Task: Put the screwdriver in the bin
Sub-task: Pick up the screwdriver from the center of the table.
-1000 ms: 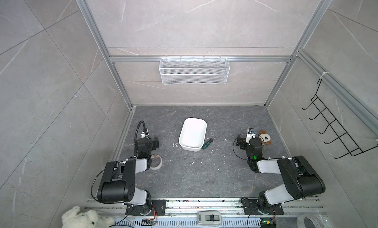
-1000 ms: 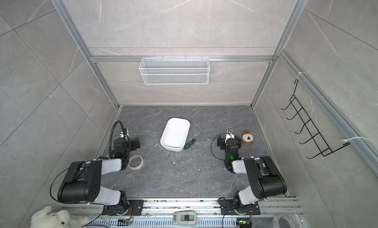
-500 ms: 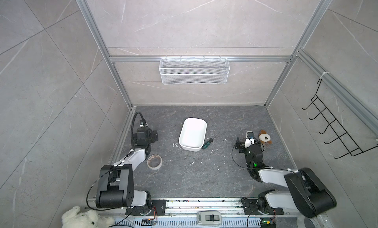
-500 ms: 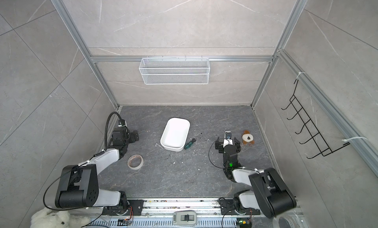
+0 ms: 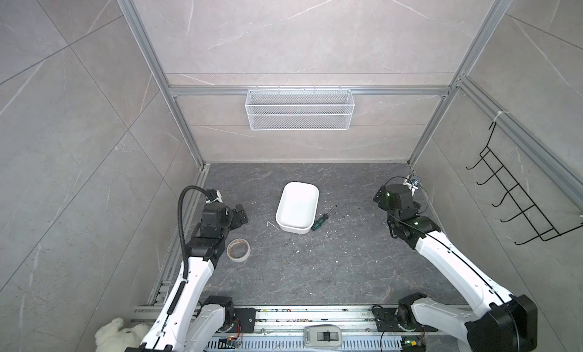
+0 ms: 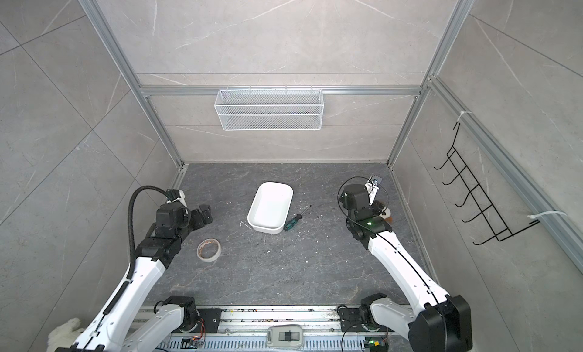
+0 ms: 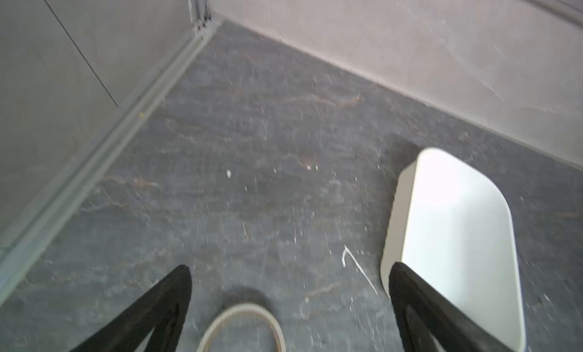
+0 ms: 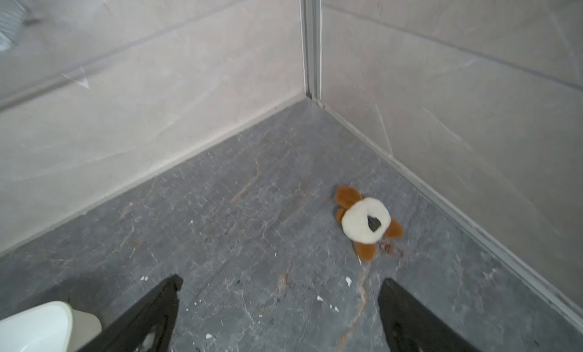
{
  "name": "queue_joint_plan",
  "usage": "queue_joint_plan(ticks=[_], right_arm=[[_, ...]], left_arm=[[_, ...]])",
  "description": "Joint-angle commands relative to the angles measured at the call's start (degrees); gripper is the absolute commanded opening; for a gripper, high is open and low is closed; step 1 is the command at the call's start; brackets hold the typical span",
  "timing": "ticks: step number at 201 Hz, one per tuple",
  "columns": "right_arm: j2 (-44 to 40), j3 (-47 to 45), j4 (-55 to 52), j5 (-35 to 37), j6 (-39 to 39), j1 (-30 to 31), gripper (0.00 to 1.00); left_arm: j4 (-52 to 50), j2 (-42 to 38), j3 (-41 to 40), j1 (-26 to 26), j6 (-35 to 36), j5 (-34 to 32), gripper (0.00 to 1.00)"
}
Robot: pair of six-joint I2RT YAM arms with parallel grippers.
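Landmark for this report is the bin (image 5: 297,211), a white low-walled tub resting on the grey floor (image 5: 315,271) of the cell; both top views show nothing inside it (image 6: 270,207).

Surroundings: a roll of tape (image 5: 238,249) lies flat on the floor, on the left arm's side of the bin and nearer the robot base, well apart from it. A small bent white scrap (image 5: 272,224) lies just off the bin's near corner on that same side. A brown and white plush toy (image 8: 366,222) lies on the far side of the bin from the tape, near the wall corner, partly hidden behind the right arm in a top view (image 6: 384,212). A white wire basket (image 5: 299,109) hangs on the back wall beyond the bin; its contents cannot be made out. Black wire hooks (image 5: 517,195) hang on the side wall.

The screwdriver (image 5: 319,222) lies on the floor just beside the bin's long wall on the right arm's side, outside it, with nothing over it.

The left gripper (image 7: 288,274) hovers near the tape, jaws spread and grasping nothing. The right gripper (image 8: 279,282) is released likewise, jaws wide over bare floor, well apart from the screwdriver.
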Motion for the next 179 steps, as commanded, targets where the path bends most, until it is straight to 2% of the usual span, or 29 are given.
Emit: queue_joint_plan(ticks=[1, 23, 60, 75, 101, 127, 156, 179], right_arm=[[2.7, -0.5, -12.6, -5.7, 6.5, 0.5, 1.00], [1.3, -3.5, -9.0, -10.6, 8.0, 2.5, 0.99], [2.1, -4.0, -10.0, -13.0, 14.5, 8.0, 0.98], [2.9, -4.6, -9.1, -14.7, 17.8, 10.1, 0.98], [4.3, -7.4, -3.2, -19.3, 23.0, 12.4, 0.95], [8.5, -8.0, 2.9, -24.4, 27.9, 13.3, 0.93], [15.2, -5.3, 4.5, -33.5, 35.1, 13.3, 0.87], [18.5, -3.0, 2.4, -36.7, 40.9, 13.7, 0.80]], left_arm=[[-4.7, -2.1, -5.0, 0.1, -3.3, 4.4, 1.00], [-5.8, -3.5, -6.3, 0.2, -2.7, 4.6, 1.00], [-4.2, -4.6, -7.8, 0.1, -3.1, 2.3, 1.00], [-3.9, -4.2, -9.5, 0.2, -6.7, -0.4, 1.00], [-4.4, -3.5, -9.4, 0.1, -7.0, 0.9, 1.00], [-3.6, -3.8, -9.9, 0.1, -6.8, 2.2, 1.00], [-3.8, -4.3, -10.1, 0.1, -7.2, 1.5, 1.00], [-3.7, -4.8, -10.3, 0.2, -7.2, 1.7, 1.00]])
